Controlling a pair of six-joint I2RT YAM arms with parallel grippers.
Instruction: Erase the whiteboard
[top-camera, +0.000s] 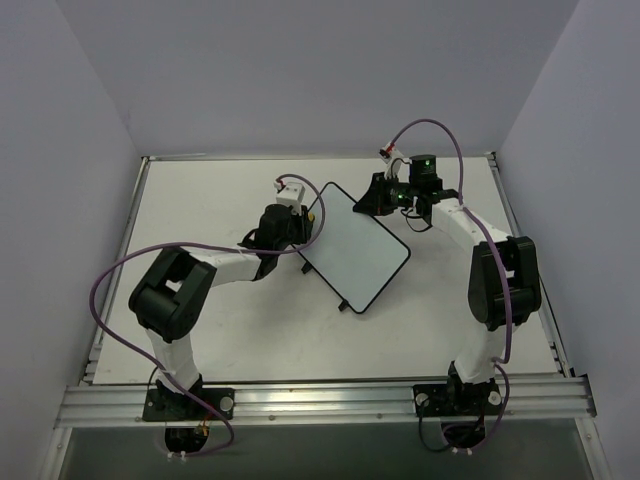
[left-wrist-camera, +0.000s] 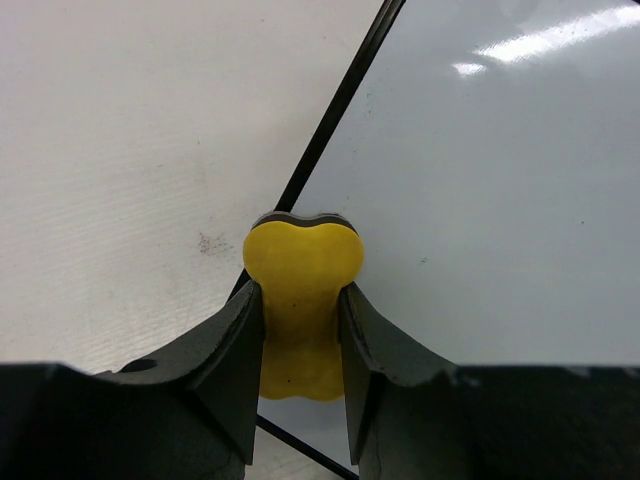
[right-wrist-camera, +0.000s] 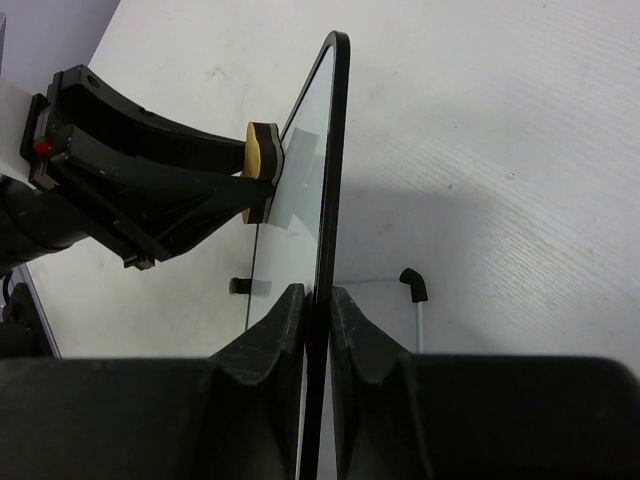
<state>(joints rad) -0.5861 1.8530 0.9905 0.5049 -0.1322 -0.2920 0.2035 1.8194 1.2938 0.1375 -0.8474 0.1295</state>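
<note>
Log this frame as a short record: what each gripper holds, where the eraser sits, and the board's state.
left gripper: shut on the yellow eraser
right gripper: shut on the black frame edge of the whiteboard
eraser position: against the board face, close to its frame edge
board surface: no writing visible in any view
board pose: appears tilted up from the table at the gripped end; two small feet show in the right wrist view

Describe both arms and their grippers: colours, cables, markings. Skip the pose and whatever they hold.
The left arm and right arm have white links with bulky black joints. A purple cable loops along each. The right wrist shows a green light. The left gripper and right gripper have matte black, tapering fingers.
</note>
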